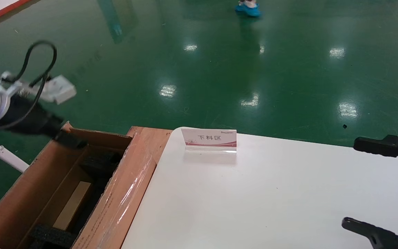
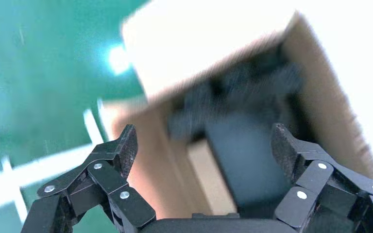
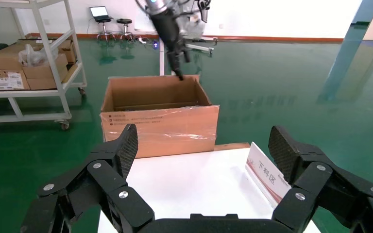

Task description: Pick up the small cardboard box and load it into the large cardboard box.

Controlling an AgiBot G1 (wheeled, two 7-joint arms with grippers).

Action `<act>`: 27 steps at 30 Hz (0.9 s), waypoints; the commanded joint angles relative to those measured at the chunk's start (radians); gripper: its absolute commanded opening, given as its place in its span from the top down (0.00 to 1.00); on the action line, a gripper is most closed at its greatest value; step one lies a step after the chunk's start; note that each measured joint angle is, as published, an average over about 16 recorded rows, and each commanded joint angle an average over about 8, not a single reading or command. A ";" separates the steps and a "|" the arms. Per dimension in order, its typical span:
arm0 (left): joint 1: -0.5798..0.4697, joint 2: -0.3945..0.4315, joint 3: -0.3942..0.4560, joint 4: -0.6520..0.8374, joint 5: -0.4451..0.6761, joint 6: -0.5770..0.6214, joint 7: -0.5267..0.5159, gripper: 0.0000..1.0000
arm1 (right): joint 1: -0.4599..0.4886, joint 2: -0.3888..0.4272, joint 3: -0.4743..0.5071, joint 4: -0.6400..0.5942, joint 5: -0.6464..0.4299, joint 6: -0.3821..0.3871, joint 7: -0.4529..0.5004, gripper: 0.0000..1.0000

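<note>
Left gripper hovers over the large cardboard box's far rim, jaws spread wide, empty — the small cardboard box lies inside. Right gripper wide apart, empty, over the desk.

The green floor is glossy and reflects ceiling lights. A white table stands on it. Far from the table, a white shelf holds boxes.

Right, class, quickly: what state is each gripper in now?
Left gripper: open, holding nothing, above the large cardboard box.
Right gripper: open, holding nothing, over the white table.
</note>
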 commanded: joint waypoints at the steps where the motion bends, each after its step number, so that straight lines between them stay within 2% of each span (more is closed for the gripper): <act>1: -0.029 -0.008 -0.030 -0.030 -0.030 -0.026 0.048 0.00 | 0.000 0.000 0.000 0.000 0.000 0.000 0.000 0.00; 6: -0.039 0.004 -0.076 -0.051 -0.111 -0.064 0.118 0.00 | 0.000 0.000 0.000 0.000 0.000 0.000 0.000 0.00; 14: -0.002 0.021 -0.143 -0.060 -0.173 -0.078 0.158 0.00 | 0.000 0.000 0.000 -0.001 0.000 0.000 0.000 0.00; 18: 0.075 0.030 -0.238 -0.058 -0.207 -0.055 0.204 0.00 | 0.000 0.001 0.000 -0.001 0.000 0.000 0.000 0.00; 27: 0.304 0.054 -0.510 -0.049 -0.297 0.023 0.339 0.00 | 0.000 0.001 -0.001 -0.001 0.001 0.000 -0.001 0.00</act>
